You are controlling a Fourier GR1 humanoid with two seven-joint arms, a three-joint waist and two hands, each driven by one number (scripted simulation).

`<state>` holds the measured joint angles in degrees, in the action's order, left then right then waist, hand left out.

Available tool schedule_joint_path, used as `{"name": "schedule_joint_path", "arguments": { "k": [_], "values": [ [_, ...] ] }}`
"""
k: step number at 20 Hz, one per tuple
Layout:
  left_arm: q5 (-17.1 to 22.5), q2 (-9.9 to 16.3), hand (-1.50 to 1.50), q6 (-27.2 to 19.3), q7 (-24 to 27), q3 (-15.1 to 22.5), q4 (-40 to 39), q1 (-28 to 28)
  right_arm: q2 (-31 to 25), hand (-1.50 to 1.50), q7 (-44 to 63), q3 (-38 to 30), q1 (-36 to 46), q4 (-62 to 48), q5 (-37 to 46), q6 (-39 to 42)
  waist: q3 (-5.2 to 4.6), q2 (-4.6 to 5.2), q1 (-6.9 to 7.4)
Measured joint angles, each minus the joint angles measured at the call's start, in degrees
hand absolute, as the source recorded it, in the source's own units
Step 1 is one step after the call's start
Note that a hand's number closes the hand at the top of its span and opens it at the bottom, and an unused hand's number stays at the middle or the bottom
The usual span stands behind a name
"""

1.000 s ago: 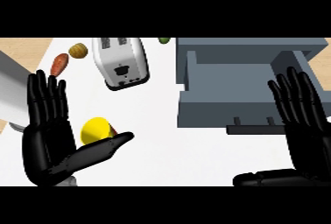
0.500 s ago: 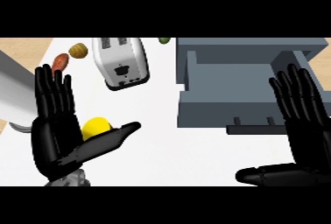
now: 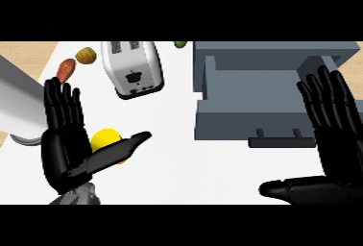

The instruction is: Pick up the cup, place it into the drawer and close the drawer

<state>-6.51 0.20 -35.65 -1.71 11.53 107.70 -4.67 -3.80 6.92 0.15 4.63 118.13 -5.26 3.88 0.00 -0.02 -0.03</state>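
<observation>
While fingers straight, left hand [image 3: 65,153] flanks yellow cup [image 3: 106,140]

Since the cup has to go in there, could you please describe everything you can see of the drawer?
The drawer is a plain grey box, matte, pulled out and open toward the viewer from a grey cabinet. Its inside shows nothing in it. A dark handle sticks out from its front panel, over the white counter. The right hand shows in front of its right side; whether they touch is unclear.

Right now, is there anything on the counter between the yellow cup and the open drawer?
No. In the head view, only bare white counter lies between the yellow cup and the drawer. The toaster stands farther back.
</observation>
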Motion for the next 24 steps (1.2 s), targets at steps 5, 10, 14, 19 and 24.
{"name": "schedule_joint_path", "arguments": {
  "k": [5,10,14,19,24],
  "values": [
    [1.77,0.06,-1.5,0.46,1.85,-0.66,-0.94,3.46,0.29,-1.5,-0.87,-0.12,0.43,-1.1,0.03,0.19,0.01,0.0,0.06],
    [3.65,-0.11,-1.5,-1.61,5.8,1.24,-2.88,8.15,-0.15,-1.5,-0.19,-0.81,0.77,-0.63,-0.4,0.45,-0.01,-0.01,0.07],
    [6.36,-0.08,-1.5,-0.25,9.68,-2.0,-6.07,9.53,-0.14,-1.5,0.27,-0.62,0.92,-0.48,-0.05,0.41,-0.02,0.0,0.08],
    [9.61,0.22,-1.5,0.16,15.07,-2.37,-9.52,12.21,0.16,-1.5,-1.13,-0.57,-0.7,-0.48,-0.43,1.24,-0.02,-0.01,0.08],
    [14.04,0.24,-1.5,4.36,21.14,-5.88,-15.56,12.98,-0.8,-1.5,0.5,-2.2,0.79,-0.79,-2.33,1.98,-0.01,0.01,0.09]
  ]
}}
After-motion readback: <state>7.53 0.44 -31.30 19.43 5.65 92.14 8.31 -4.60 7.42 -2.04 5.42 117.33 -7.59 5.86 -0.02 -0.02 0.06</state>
